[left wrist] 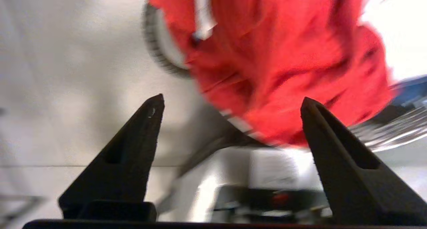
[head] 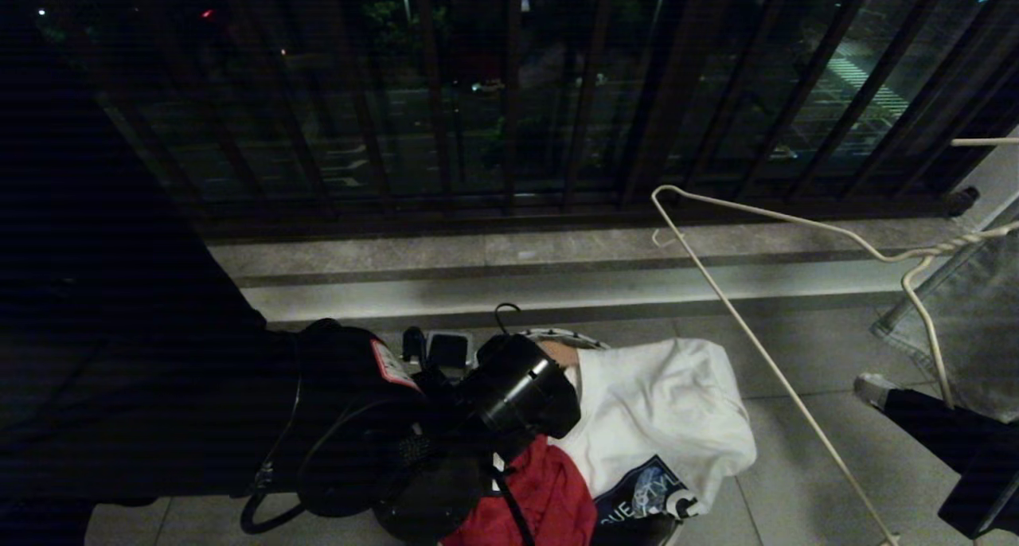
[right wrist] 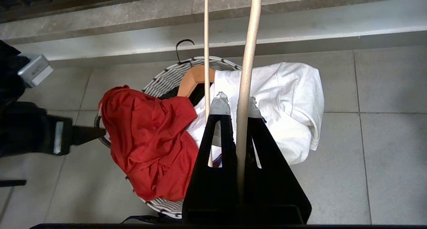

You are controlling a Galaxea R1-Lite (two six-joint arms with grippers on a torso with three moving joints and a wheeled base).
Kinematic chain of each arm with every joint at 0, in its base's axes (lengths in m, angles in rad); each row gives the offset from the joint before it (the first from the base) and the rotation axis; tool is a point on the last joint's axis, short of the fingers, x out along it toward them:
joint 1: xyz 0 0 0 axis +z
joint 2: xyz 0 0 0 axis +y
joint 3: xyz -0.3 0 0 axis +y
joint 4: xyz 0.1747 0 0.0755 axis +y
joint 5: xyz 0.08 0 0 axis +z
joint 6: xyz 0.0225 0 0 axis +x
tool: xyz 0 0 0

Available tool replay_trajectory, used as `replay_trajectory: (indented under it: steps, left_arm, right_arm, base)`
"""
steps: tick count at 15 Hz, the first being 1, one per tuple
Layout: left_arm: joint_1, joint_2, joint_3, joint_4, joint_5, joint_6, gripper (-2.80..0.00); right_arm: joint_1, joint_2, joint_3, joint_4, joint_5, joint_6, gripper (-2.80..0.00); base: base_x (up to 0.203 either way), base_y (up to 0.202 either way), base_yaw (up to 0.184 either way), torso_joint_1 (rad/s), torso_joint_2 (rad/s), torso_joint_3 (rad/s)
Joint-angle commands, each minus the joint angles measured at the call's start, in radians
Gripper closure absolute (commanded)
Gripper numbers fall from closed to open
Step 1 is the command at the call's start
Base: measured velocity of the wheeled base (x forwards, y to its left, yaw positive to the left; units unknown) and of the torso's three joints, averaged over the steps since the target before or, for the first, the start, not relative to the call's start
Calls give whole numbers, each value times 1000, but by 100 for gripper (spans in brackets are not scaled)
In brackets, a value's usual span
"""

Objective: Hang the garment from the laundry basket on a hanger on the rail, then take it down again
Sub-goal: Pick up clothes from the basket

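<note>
Garment lay back in basket, lower centre; left gripper spread empty, right gripper clamping hanger. Next, I judged: close left on the red T-shirt.

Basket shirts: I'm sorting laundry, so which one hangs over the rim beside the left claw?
The red T-shirt, draped over the laundry basket rim by the open left claw; the white T-shirt lies opposite.

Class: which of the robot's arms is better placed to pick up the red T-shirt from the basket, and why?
Left. The left gripper is open beside the red T-shirt at the basket; the right gripper is shut on the white hanger.
</note>
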State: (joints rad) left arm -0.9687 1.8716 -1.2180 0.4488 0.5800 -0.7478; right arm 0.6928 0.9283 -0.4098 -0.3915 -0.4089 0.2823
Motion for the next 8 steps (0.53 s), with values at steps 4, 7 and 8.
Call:
replay_trajectory:
  steps: [4,7,8]
  left_arm:
    - [63,-157,123,20,-72,416,-280]
    - [81,-286,209,20,-157,569,0]
    - [85,-322,229,23,-174,590,0]
  right_arm:
    - [1,0,0,-3,-2,1,0]
    - [1,0,0,-3,-2,1,0]
    - [1,0,2,-3,-2,1,0]
  base:
    - [0,0,0,0,0,0]
    - [0,0,0,0,0,0]
    - [0,0,0,0,0,0]
